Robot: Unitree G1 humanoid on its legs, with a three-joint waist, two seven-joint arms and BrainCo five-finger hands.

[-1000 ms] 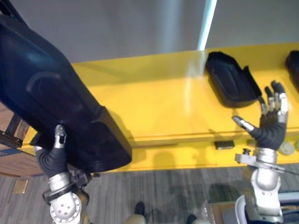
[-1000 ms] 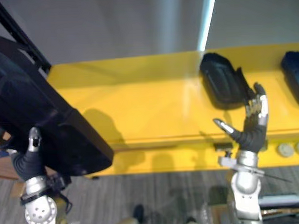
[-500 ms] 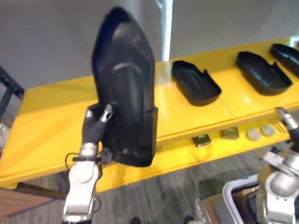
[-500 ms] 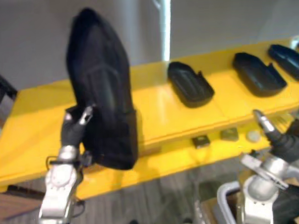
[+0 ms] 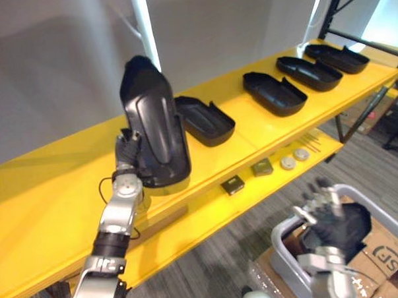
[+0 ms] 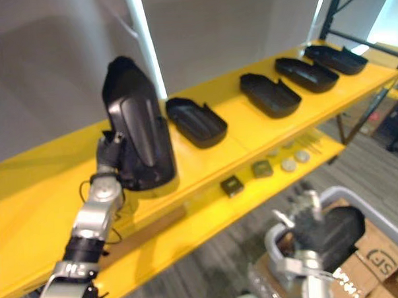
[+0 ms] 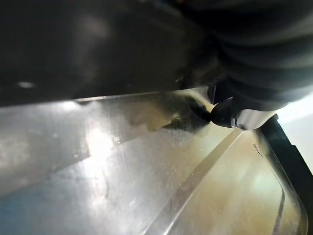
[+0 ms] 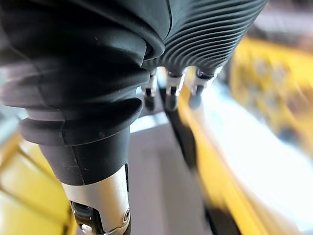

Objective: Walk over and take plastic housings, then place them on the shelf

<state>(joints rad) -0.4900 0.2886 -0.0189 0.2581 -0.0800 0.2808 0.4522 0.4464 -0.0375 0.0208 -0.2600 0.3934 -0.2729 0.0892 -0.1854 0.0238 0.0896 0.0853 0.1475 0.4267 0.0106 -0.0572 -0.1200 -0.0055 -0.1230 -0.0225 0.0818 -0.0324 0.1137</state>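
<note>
A long black plastic housing stands almost upright on the yellow shelf, its lower end on or just above the shelf top. My left hand is shut on its lower left side, thumb tip against the dark shell. Several more black housings lie open side up along the shelf to the right, the nearest close beside the held one, then another. My right hand hangs low at the lower right with its fingers straight, holding nothing, above a black housing in a grey bin.
The lower yellow ledge carries small square blocks and round discs. The grey bin and cardboard boxes stand on the carpet at the lower right. A black rack post rises at the shelf's far right end.
The camera has swung, showing more of the shelf's right side. My left arm has stretched out and set the housing down toward the shelf top. My right hand has dropped over the bin.
</note>
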